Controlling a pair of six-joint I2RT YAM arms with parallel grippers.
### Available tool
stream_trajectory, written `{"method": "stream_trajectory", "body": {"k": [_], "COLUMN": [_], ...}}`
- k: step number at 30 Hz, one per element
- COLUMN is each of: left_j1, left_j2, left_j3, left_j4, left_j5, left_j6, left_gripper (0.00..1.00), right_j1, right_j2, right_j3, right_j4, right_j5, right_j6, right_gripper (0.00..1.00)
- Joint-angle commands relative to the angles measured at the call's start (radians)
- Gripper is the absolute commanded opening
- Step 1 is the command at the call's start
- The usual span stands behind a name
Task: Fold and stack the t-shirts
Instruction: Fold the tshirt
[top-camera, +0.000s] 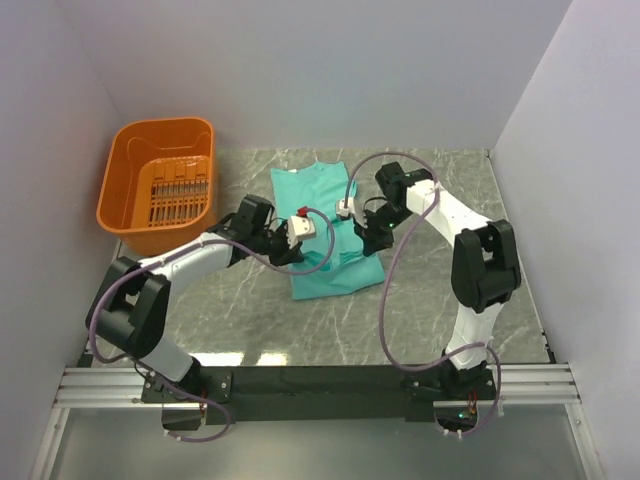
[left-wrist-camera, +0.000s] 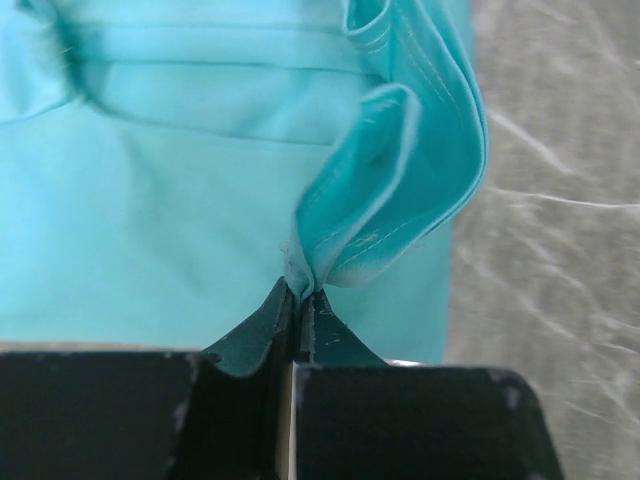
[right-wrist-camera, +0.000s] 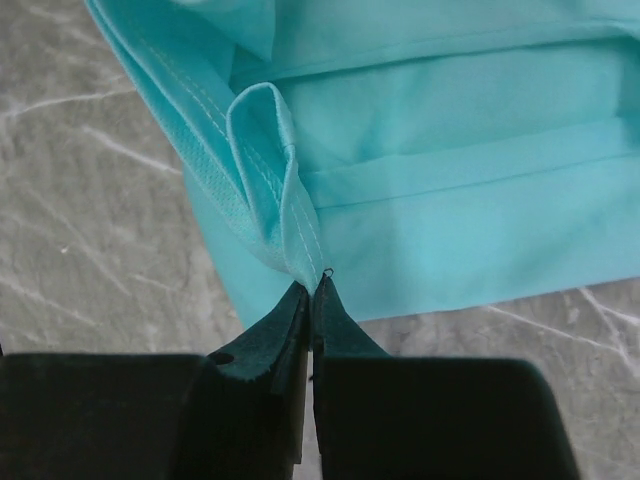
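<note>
Grey marbled worktop between pale walls, with an orange basket well to the left of both sets of fingers, by the far-left corner. Teal t-shirt lying mid-worktop, directly under and between the fingers.

Left arm folded back at the elbow near its base, then stretched forward and inward, wrist low over the cloth. Left fingers pressed together on a bunched fold of hemmed edge (stitching plain to see), cloth looping up and away just beyond the tips, bare worktop off to their right.

Right arm raised at the elbow, forearm angled inward, wrist tipped down onto the shirt's right side. Right fingers likewise clamped on a doubled hem edge, loop of fabric rising just ahead of the tips, more shirt beyond and to their right, stone to their left.

Both pairs near each other but apart, shirt between.
</note>
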Motion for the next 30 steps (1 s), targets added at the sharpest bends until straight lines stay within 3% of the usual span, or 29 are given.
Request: {"method": "stream_trajectory", "body": {"k": [1, 11, 19, 30], "left_j1": [0.049, 0.095, 0.121, 0.167], "left_j2": [0.037, 0.146, 0.112, 0.259], "left_j3": [0.072, 0.178, 0.162, 0.254], "left_j4": [0.018, 0.007, 0.125, 0.209], "left_j5": [0.024, -0.062, -0.100, -0.235], "left_j6": [0.024, 0.009, -0.030, -0.117], "left_gripper": [0.00, 0.00, 0.00, 0.00], "right_j1": [-0.019, -0.036, -0.044, -0.043], "right_j2": [0.053, 0.165, 0.203, 0.358], "right_j3": [0.092, 0.230, 0.320, 0.465], "right_j4": [-0.006, 0.103, 0.174, 0.308], "right_j5": [-0.017, 0.023, 0.029, 0.106], "right_j6": [0.101, 0.290, 0.397, 0.604], "right_gripper": [0.00, 0.00, 0.00, 0.00]}}
